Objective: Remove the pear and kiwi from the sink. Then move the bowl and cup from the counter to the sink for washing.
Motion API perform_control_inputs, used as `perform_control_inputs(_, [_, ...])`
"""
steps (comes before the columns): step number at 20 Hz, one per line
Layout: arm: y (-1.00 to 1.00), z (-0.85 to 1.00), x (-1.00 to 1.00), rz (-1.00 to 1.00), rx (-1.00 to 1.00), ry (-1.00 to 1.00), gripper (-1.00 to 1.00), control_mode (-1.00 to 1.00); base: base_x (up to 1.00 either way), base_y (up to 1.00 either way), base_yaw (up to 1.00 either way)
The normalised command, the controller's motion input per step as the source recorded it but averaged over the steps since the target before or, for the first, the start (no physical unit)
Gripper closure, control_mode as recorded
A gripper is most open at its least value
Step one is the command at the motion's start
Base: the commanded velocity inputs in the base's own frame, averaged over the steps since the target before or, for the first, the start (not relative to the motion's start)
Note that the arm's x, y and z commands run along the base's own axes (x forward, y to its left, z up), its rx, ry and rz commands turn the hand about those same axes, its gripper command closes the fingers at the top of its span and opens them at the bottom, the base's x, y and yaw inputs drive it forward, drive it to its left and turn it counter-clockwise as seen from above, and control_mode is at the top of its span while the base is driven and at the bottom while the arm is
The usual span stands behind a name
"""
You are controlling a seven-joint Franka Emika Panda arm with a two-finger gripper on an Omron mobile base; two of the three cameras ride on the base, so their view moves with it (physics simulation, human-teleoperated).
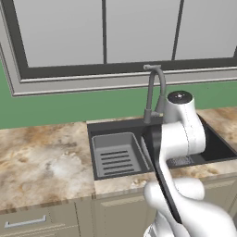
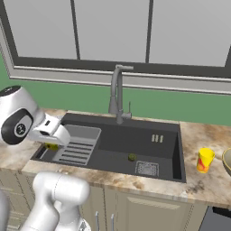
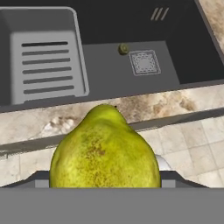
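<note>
Pear (image 3: 104, 151) held in tool (image 2: 51, 145) above sink's (image 2: 178, 149) left near edge; kiwi (image 2: 131, 157) on basin floor beside drain.

The pear (image 3: 104, 151), yellow-green with brown speckles, was up out of the sink (image 2: 167, 131), stem end away from the hand, above the front edge of the bench (image 3: 144, 103) at the sink's ribbed-tray end. The kiwi (image 2: 131, 157), small, oval and olive-brown, lay on the sink's dark floor just beside the square drain. On the bench beyond the sink's other end stood the cup (image 2: 205, 160), yellow with red marks and upright, and past it showed the tan rim of the bowl (image 2: 227, 161).
</note>
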Motion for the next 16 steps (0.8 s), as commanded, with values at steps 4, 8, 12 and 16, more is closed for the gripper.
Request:
perform_control_inputs(4, [0.53,0.00,0.07,0.00,0.00,0.05,1.00,-1.00,0.00,0.00,0.00])
perform_control_inputs(8, [0.50,0.00,0.11,0.01,0.00,0.05,1.00,-1.00,0.00,0.00,0.00])
perform_control_inputs(12, [0.48,0.00,0.13,0.03,0.02,0.07,1.00,-1.00,0.00,0.00,0.00])
perform_control_inputs(16, [0.44,-0.04,0.15,0.04,0.05,0.01,1.00,-1.00,0.00,0.00,0.00])
